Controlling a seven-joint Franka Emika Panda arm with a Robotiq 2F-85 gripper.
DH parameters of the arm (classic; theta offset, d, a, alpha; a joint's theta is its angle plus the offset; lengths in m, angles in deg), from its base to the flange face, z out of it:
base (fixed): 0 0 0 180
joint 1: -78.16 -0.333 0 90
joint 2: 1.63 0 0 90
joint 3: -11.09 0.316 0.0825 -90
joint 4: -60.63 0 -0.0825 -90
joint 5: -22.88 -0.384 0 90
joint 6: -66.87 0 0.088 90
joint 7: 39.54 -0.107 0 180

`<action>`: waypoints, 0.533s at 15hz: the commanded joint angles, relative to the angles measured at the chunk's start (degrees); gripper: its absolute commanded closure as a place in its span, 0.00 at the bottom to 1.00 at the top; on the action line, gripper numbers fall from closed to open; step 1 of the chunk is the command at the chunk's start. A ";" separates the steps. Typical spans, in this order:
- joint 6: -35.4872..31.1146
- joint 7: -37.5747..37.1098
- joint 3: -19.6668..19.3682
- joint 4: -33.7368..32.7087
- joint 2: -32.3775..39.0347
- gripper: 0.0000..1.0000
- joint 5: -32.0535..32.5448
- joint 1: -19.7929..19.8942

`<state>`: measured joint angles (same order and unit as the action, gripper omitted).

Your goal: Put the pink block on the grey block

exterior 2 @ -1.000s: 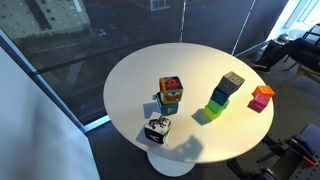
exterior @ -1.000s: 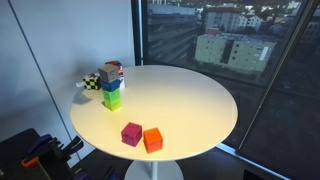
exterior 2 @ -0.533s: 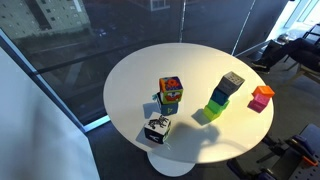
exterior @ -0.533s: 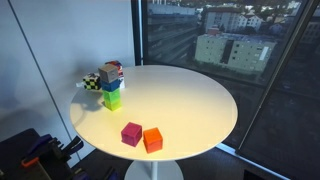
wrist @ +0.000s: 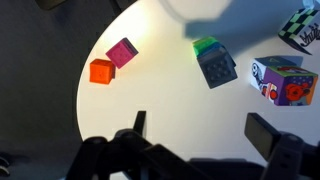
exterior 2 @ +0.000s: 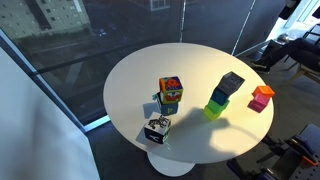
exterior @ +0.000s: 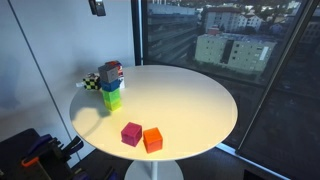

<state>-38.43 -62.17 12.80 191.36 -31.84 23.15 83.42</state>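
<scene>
Nothing done yet: over the table the gripper hangs wide open and empty, pink block lies touching the orange cube, well apart from the grey block stacked over the green cube; one of each, plus two multicolour cubes and one checkered block

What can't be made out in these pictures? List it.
- Gripper: exterior view, cut off by top edge.
- Pink block and orange block: exterior view, overlapping, one partly hidden.
- Checkered block: wrist view, cut by right edge.
- Green block: wrist view, mostly under grey block.
</scene>
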 commanded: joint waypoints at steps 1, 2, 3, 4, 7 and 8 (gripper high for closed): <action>-0.22 6.29 -2.10 0.06 1.48 0.00 -1.16 -0.43; -0.27 7.98 -2.62 0.16 1.92 0.00 -1.35 -0.55; -0.18 9.58 -3.10 0.13 2.37 0.00 -1.54 -0.63; -0.09 11.42 -3.58 0.10 2.80 0.00 -1.71 -0.75; -0.36 16.90 -4.91 0.19 3.76 0.00 -2.11 -0.94; -0.16 18.65 -5.41 0.07 4.02 0.00 -2.43 -1.06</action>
<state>-38.51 -48.61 9.26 191.73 -28.47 22.25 83.26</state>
